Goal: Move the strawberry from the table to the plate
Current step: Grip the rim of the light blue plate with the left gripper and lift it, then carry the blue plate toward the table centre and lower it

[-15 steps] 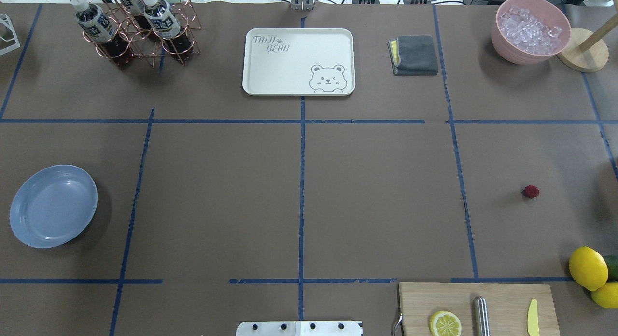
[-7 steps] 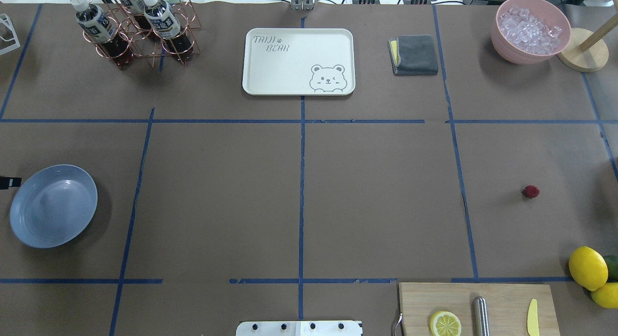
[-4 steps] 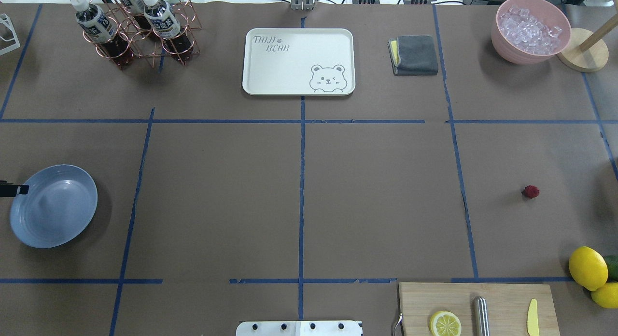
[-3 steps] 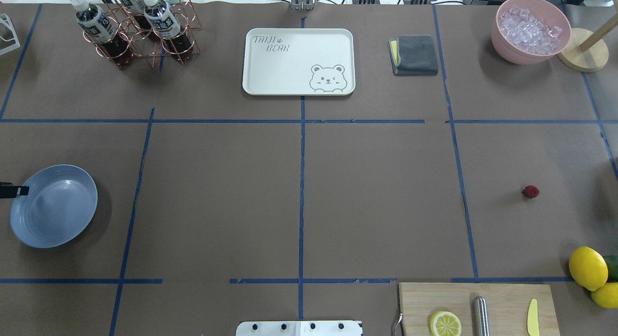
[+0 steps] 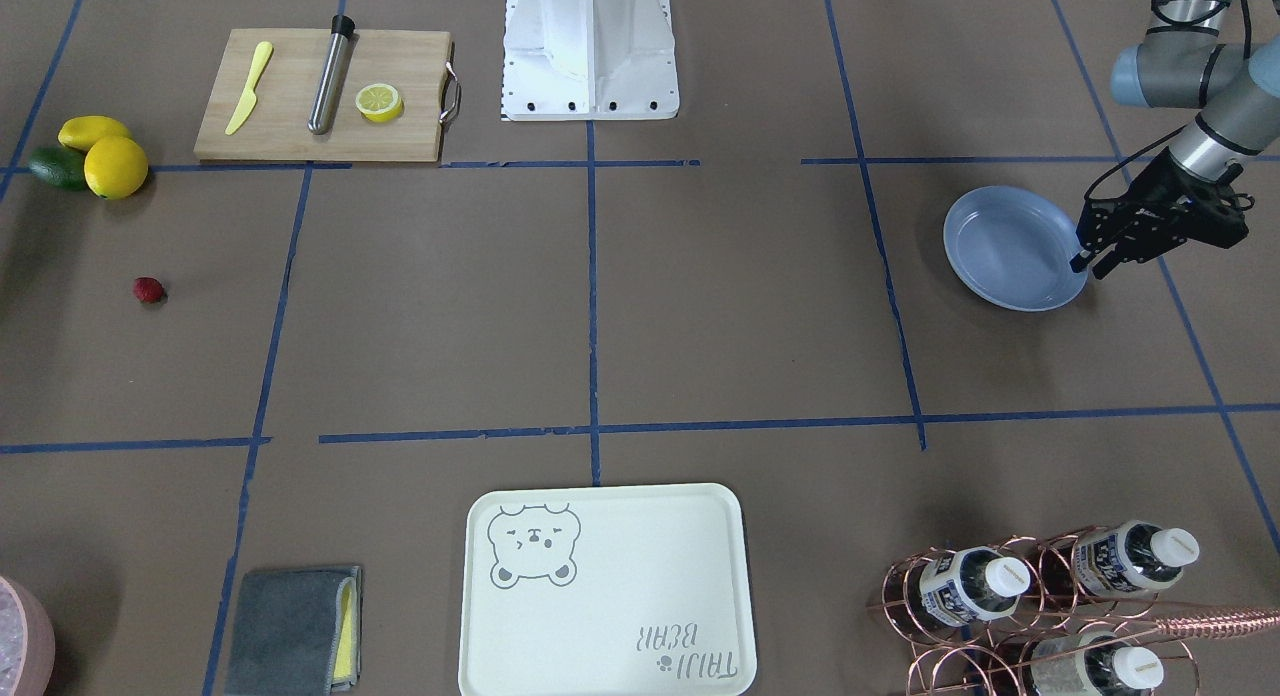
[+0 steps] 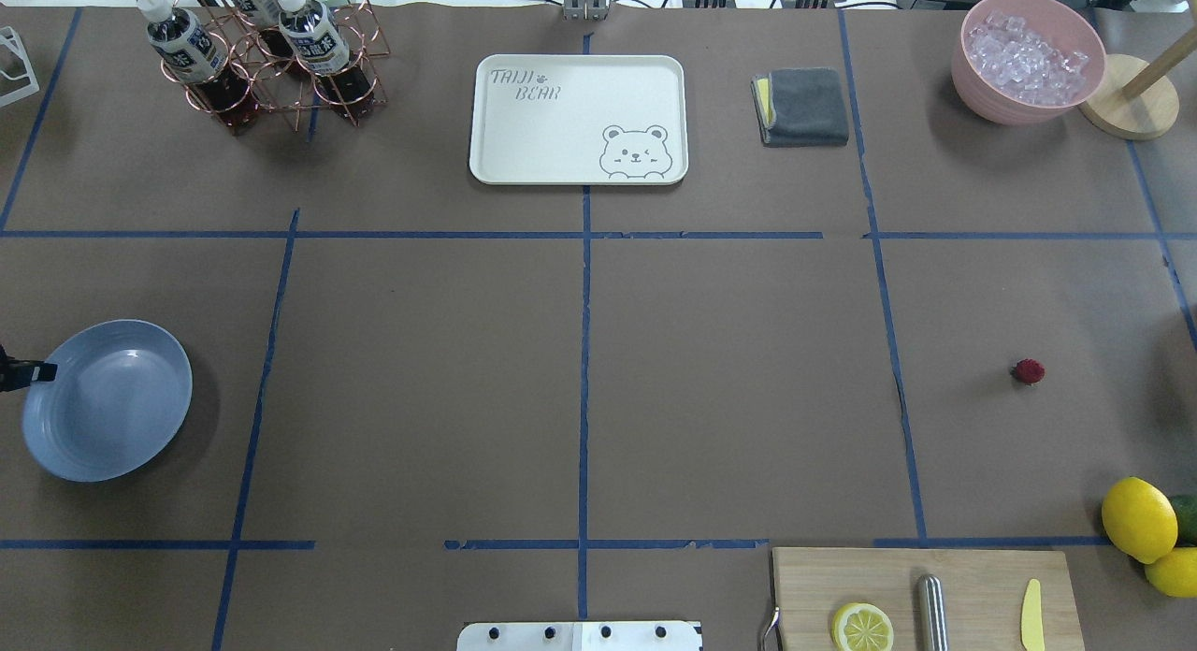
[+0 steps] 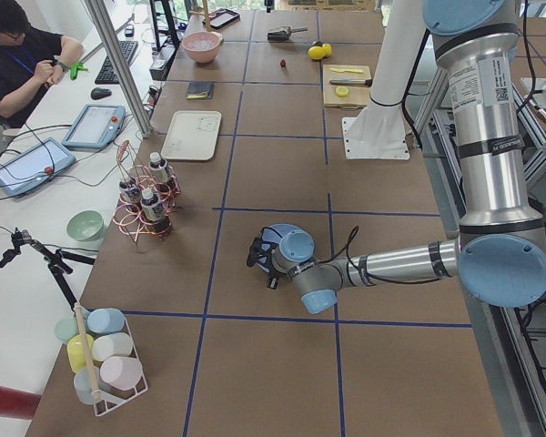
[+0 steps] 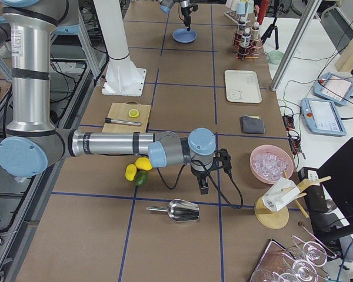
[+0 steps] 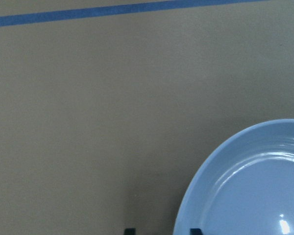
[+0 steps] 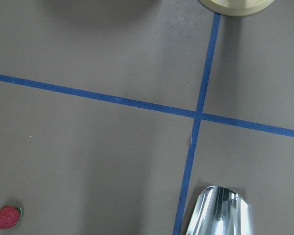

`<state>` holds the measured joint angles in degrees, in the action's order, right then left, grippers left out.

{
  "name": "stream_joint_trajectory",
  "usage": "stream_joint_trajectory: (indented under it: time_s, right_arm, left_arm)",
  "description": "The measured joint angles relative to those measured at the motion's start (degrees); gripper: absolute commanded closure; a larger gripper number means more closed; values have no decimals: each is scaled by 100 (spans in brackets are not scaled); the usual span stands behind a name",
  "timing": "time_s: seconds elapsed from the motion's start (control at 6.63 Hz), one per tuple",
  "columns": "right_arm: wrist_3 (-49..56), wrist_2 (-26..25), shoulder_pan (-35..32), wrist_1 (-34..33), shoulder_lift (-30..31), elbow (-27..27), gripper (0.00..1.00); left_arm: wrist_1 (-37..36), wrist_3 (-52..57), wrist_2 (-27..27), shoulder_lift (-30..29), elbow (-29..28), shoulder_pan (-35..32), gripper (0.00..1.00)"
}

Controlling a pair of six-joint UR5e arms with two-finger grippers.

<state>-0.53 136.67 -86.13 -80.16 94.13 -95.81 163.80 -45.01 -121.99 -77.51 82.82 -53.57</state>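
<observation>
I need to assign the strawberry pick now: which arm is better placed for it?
Right. The strawberry lies on the robot's right side of the table, near the right gripper, whose wrist camera shows it. The left gripper is far across, at the rim of the plate.

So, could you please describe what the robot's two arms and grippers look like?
The left arm and right arm are silver tubes with light-blue capped joints; the left bears a white label with a square code. The left gripper and right gripper are black and two-fingered, with a black cable looping along each wrist.
</observation>
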Motion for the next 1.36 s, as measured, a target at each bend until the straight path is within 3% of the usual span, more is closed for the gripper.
stream_joint_trajectory:
  time_s: [0.3,0.75,1.06,1.36]
  right_arm:
    - [0,2,0,0,19,-7,0]
    - [-2,9,0,0,131,-65,0]
    - [-6,15,-6,0,176,-73,0]
    - [-5,16,-8,0,183,-72,0]
  left_arm:
    - [-130,-10,-443,28,408,-4,100]
    - [-1545,-650,-789,-416,1848,74,100]
    - [-1989,-1876,-279,-1491,2020,838,100]
    - [-3379,-2637,641,-3016,1915,1743,100]
